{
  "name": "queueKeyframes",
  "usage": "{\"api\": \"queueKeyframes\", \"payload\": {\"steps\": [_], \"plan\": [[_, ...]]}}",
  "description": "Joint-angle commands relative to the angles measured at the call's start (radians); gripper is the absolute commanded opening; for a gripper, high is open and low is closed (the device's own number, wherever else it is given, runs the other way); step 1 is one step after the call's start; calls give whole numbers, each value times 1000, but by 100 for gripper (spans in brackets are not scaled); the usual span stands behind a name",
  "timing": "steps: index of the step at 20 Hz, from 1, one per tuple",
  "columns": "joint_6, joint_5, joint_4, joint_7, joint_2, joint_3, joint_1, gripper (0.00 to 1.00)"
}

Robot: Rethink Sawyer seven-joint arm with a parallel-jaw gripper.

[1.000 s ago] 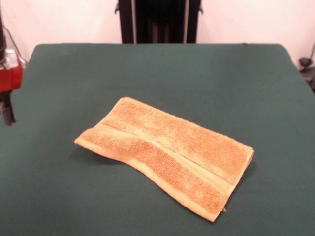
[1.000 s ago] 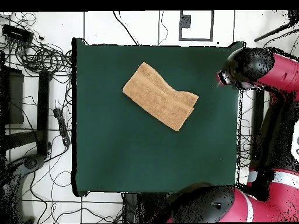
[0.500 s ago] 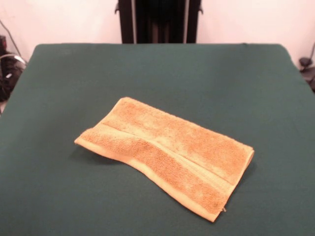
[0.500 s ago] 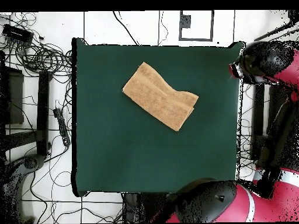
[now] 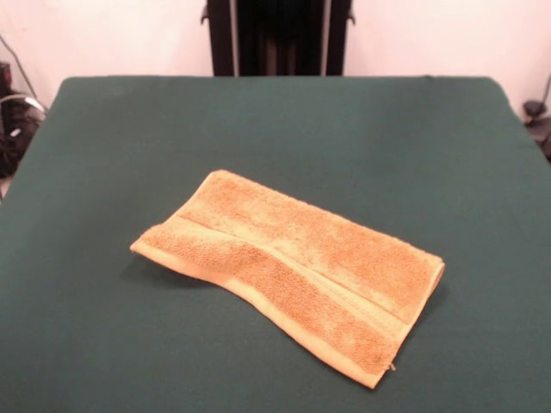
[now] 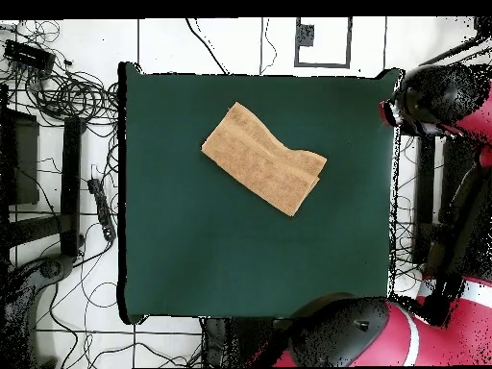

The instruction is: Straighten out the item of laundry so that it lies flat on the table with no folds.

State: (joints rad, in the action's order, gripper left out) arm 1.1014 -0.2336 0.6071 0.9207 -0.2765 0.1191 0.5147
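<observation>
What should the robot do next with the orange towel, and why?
Probably bring the arm back over the table toward the towel's upper layer to peel it open. The towel lies folded over, doubled at one end, and the arm is parked off the table's side, touching nothing.

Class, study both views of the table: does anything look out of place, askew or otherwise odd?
Yes. The towel lies folded over on itself, one layer stacked on another, and sits askew to the edges of the table. The arm is off past the table's side, touching nothing.
</observation>
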Motion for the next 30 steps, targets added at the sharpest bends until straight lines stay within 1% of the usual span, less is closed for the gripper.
{"api": "queueKeyframes", "payload": {"steps": [1,10,26,30], "plan": [[99,42,85,311,52,-1,-47,100],[72,55,126,354,36,-11,-60,100],[28,105,163,436,30,-62,-113,100],[19,115,176,472,27,-66,-124,100]]}}
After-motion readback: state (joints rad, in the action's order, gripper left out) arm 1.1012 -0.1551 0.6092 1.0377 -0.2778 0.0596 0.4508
